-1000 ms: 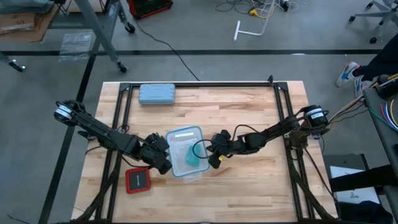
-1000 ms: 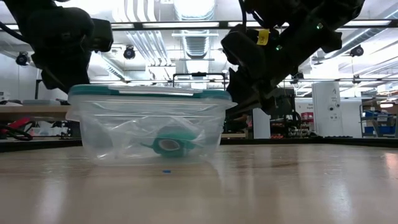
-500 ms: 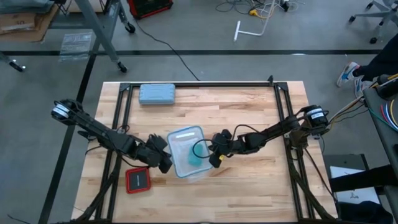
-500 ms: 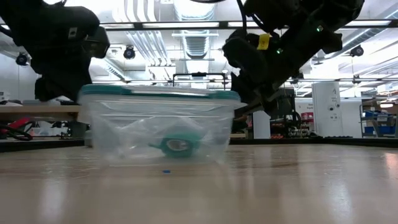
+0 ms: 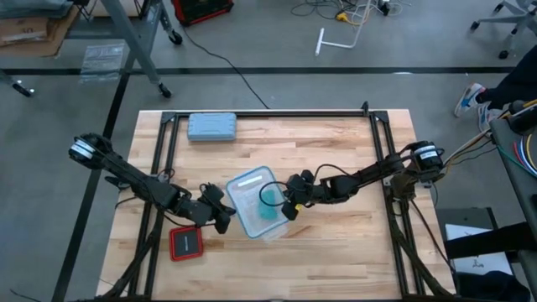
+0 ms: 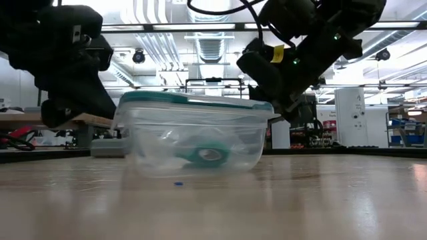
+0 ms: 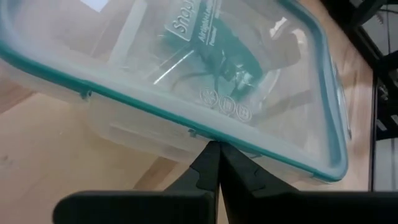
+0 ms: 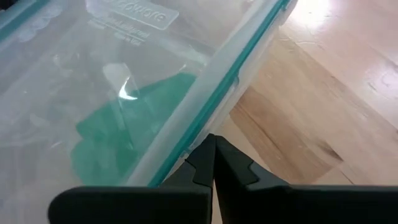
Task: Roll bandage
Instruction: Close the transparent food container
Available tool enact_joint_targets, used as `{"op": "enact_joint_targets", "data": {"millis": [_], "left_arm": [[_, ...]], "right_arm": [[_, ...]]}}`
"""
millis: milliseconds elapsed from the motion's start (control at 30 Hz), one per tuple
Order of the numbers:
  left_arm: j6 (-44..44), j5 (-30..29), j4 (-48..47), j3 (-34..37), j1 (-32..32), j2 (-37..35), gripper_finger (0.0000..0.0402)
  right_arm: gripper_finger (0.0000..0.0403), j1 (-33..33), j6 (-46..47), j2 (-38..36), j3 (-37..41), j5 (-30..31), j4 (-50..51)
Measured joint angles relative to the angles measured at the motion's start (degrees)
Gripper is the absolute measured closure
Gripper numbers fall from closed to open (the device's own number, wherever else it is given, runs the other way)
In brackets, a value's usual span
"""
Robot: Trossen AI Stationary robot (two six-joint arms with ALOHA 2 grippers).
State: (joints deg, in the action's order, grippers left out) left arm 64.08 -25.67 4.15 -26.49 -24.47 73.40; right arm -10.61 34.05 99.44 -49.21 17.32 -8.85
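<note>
A clear plastic container with a teal-rimmed lid stands on the wooden table. The teal bandage lies rolled up inside it on the bottom, also showing through the lid. My left gripper is shut at the container's left side. My right gripper is shut at its right side. My left gripper has its shut fingertips against the container's side wall just under the lid's teal rim. They come in from the table's left, slanting down. The container stands on the table. My right gripper has its shut fingertips against the lid's teal rim on the container's right long side. They come in from the table's right, slanting down.
A grey-blue hard case lies at the table's far left. A red-edged black square object lies near the front, left of the container. Bare wood lies to the right and at the far middle.
The container has slid along the table and turned about: its near end has swung toward the table's right, while its far left corner has stayed about where it was. Both shut grippers have stayed at its sides through the turn.
</note>
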Motion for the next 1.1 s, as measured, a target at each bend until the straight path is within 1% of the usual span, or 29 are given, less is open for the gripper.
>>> {"op": "enact_joint_targets", "data": {"millis": [133, 267, 400, 500, 567, 633, 700, 733, 800, 867, 1100], "left_arm": [[-2.31, -1.08, 1.47, 0.2, 0.0, 0.86, 0.0401], [-6.44, -2.45, 4.3, 0.17, 0.0, 2.14, 0.0401], [-10.72, -4.17, 6.47, 0.18, 0.02, 3.85, 0.0401], [-17.91, -6.78, 8.26, 0.18, 0.03, 5.22, 0.0401], [-24.43, -10.45, 10.24, 0.18, 0.41, 6.26, 0.0401], [-31.69, -14.36, 12.6, 0.18, 0.9, 7.68, 0.0401], [-35.13, -16.16, 12.78, 0.31, 1.27, 8.9, 0.0401], [-35.03, -16.34, 13.17, 0.31, 1.6, 9.52, 0.0401], [-32.25, -15.88, 14.5, 0.23, 2.17, 10.42, 0.0401], [-29.69, -16.02, 14.64, 0.42, 2.25, 10.53, 0.0401], [-24.09, -13.7, 13.72, 0.62, 2.01, 7.79, 0.0401]], "right_arm": [[0.0403, 0.36, 0.14, 0.0, 0.0, -1.01, 0.61], [0.0403, 0.61, 0.7, -0.07, 0.0, -1.76, 2.41], [0.0403, 0.84, 0.61, -0.13, 0.0, -3.81, 4.52], [0.0403, 0.87, 0.48, -0.11, 0.0, -6.44, 7.04], [0.0403, 0.69, 0.28, 0.23, 0.0, -11.54, 8.38], [0.0403, 0.16, -0.01, 0.56, 0.0, -15.43, 4.22], [0.0403, 0.09, 0.47, 0.52, 0.0, -15.85, 1.77], [0.0403, 0.25, 0.84, 0.57, 0.0, -16.05, 1.98], [0.0403, 0.33, 1.91, 0.79, 0.02, -14.44, 3.48], [0.0403, 0.39, 2.06, 1.31, 0.02, -13.88, 2.58], [0.0403, 0.5, 2.42, 2.12, 0.09, -10.8, 3.18]]}}
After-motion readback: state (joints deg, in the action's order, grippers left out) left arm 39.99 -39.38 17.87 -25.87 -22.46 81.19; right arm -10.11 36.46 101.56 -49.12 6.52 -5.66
